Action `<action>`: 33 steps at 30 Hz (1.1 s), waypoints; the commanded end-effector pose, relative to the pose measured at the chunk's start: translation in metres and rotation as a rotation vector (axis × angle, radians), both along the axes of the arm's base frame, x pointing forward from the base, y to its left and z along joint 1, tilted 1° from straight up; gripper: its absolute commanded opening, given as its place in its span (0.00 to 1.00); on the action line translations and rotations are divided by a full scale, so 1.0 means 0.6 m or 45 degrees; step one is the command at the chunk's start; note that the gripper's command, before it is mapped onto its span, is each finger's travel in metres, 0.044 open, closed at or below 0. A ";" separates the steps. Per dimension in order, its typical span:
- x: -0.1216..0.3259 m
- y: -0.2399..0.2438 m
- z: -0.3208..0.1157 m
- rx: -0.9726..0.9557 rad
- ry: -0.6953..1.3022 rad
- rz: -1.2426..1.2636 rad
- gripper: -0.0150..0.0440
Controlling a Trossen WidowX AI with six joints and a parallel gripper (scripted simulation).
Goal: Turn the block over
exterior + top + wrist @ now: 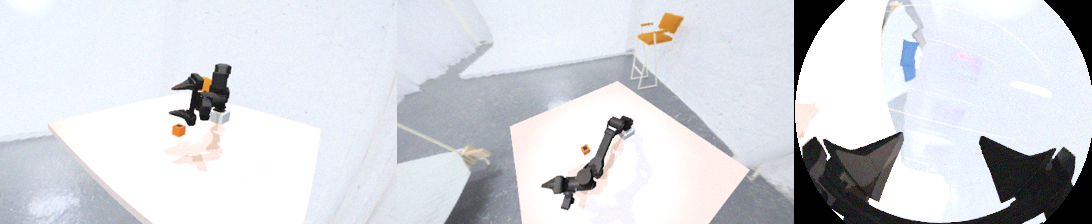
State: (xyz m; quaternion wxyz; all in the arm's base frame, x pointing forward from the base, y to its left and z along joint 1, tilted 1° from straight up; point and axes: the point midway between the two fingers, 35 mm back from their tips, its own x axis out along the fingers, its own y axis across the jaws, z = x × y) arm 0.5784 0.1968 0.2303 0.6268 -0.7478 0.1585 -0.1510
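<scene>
My fingers (547, 185) (171, 100) spread wide, nothing held, block (585, 149) (178, 130) on counter (550, 134) (115, 130), dark-marked face up, arm base at its two o'clock from above.

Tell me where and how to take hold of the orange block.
I'd grip the orange block by two opposite upright sides, bringing the open hand down from above. It is a small cube sitting flat on the table, dark mark on top, so those sides look free, and a side grip should leave the marked face uncovered for turning.
</scene>
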 end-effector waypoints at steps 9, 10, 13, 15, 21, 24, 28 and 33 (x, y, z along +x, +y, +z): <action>-0.022 -0.168 -0.131 0.641 0.484 0.016 1.00; -0.029 -0.177 -0.138 0.686 0.513 -0.002 1.00; -0.054 -0.204 -0.158 0.826 0.596 -0.068 1.00; -0.073 -0.222 -0.172 0.924 0.651 -0.124 1.00; -0.147 -0.271 -0.205 1.238 0.807 -0.357 1.00; -0.190 -0.292 -0.217 1.402 0.876 -0.513 1.00; -0.254 -0.316 -0.226 1.620 0.952 -0.762 1.00; -0.341 -0.329 -0.224 1.858 1.011 -1.104 1.00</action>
